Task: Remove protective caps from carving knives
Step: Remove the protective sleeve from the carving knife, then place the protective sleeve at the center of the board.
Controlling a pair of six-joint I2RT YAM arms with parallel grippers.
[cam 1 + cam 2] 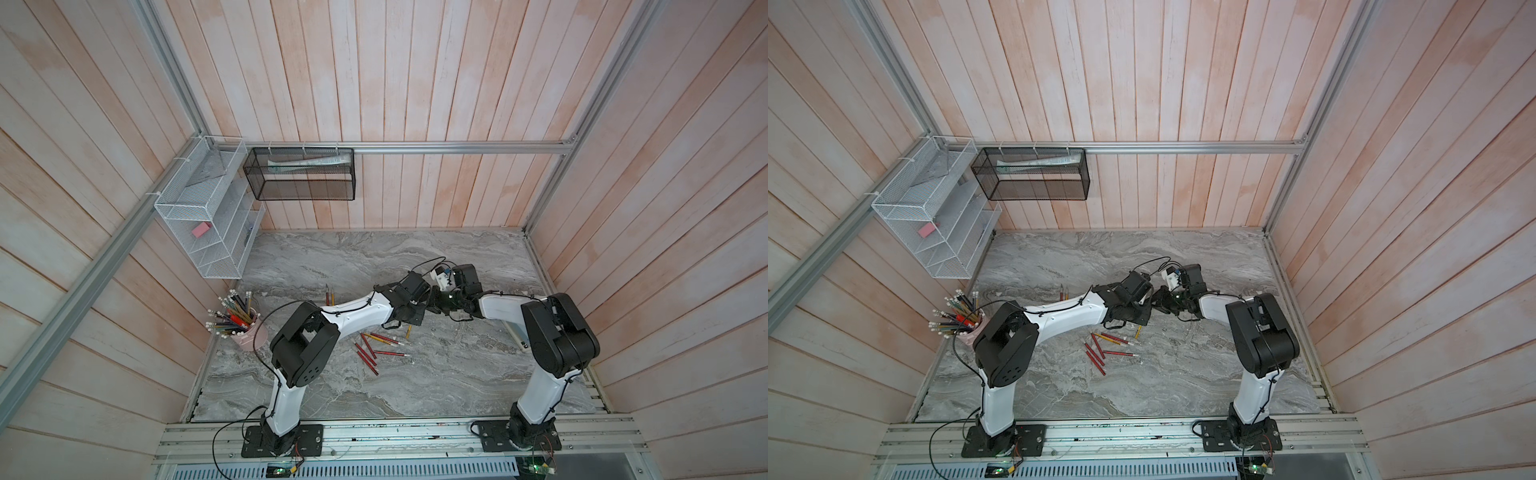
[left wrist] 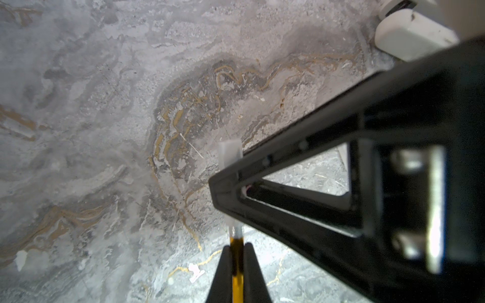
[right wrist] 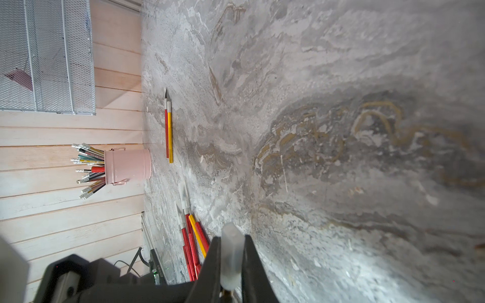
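The left gripper (image 2: 237, 248) is clamping a yellow knife (image 2: 237, 272) by its handle, its fingers standing narrow and pressing on either side; the knife is being held in the air over the table (image 1: 436, 257), near its middle. The cap (image 2: 230, 154) is sitting on the blade end of this knife; the right gripper (image 3: 231, 238) is pinching it, fingers narrow and touching the whitish sleeve on both sides. In the left wrist view one black finger (image 2: 288, 228) of the right gripper is crossing the cap and hiding its middle. In both top views the two grippers are meeting tip to tip above the table.

A pile of knives (image 1: 370, 353), red and yellow, is lying on the table nearer the robot's bases; in the right wrist view at least two of them are wearing translucent sleeves. A pair of knives (image 1: 330, 296) is lying side by side farther back, blades showing bare; the held knife's yellow handle is showing below the left gripper. A pink cup (image 1: 249, 336) of pencils (image 1: 232, 309) is standing at the table's left edge.
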